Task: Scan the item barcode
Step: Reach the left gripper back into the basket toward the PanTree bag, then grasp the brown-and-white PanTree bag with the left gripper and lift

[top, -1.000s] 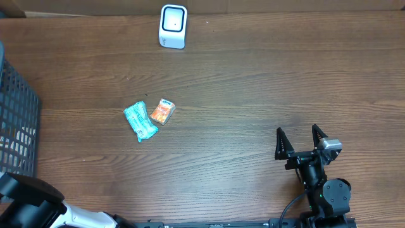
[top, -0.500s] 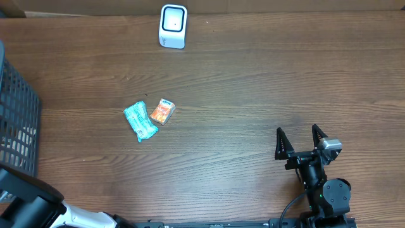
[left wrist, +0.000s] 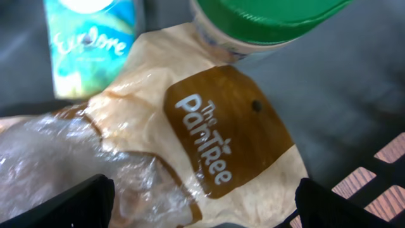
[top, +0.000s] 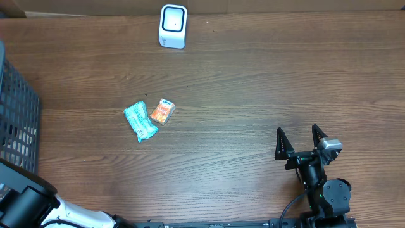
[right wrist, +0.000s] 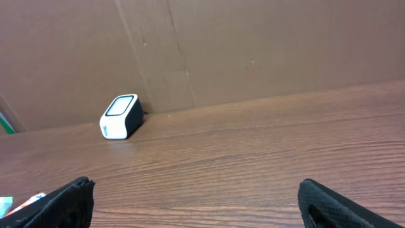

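Observation:
In the left wrist view my left gripper [left wrist: 209,212] is open inside the basket. Its two black fingers stand wide apart on either side of a tan and brown bread bag [left wrist: 215,145] marked "The PanTree", lying just below them. A teal carton [left wrist: 92,44] and a green-lidded tub [left wrist: 266,22] lie beyond the bag. The white barcode scanner [top: 173,26] stands at the table's far edge, also in the right wrist view [right wrist: 121,116]. My right gripper [top: 297,133] is open above bare wood at the near right, holding nothing [right wrist: 199,202].
A dark mesh basket [top: 16,126] fills the left edge of the table. A teal packet [top: 140,121] and a small orange packet [top: 162,112] lie side by side left of centre. A cardboard wall [right wrist: 253,50] stands behind the scanner.
The left arm has moved down at the lower left of the overhead view. The right arm and the packets on the table have not moved.

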`<state>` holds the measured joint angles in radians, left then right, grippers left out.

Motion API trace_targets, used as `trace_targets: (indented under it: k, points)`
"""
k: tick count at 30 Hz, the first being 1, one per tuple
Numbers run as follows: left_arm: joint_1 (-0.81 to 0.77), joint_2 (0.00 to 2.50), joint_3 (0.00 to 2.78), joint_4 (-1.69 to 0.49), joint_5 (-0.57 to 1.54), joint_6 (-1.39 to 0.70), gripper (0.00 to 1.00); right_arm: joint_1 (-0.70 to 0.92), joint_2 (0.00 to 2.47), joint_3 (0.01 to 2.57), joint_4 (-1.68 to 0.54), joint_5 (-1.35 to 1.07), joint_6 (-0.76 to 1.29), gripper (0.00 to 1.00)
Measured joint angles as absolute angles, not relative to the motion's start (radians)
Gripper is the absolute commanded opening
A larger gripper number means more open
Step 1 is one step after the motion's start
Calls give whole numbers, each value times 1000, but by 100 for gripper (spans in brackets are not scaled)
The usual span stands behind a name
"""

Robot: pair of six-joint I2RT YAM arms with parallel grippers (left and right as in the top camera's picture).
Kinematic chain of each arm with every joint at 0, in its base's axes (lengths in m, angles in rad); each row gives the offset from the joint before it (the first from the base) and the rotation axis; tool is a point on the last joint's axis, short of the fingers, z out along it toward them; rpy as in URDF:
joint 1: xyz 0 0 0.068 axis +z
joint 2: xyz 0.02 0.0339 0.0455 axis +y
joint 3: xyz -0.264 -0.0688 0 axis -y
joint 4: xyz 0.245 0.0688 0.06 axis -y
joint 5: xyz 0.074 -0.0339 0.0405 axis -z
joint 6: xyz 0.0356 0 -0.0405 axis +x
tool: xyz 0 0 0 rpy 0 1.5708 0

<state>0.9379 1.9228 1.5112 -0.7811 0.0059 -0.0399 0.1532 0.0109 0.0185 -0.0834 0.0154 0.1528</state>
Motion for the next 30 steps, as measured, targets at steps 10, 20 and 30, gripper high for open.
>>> trace_targets:
  k: [10, 20, 30]
  points:
    - [938, 1923, 1511, -683, 112, 83, 100, 153, 11, 19, -83, 15, 152, 100]
    - [938, 2019, 1510, -649, 135, 116, 98, 153, 11, 19, -83, 15, 153, 100]
    - [937, 2079, 1531, -672, 84, 136, 75, 153, 11, 19, -83, 15, 152, 100]
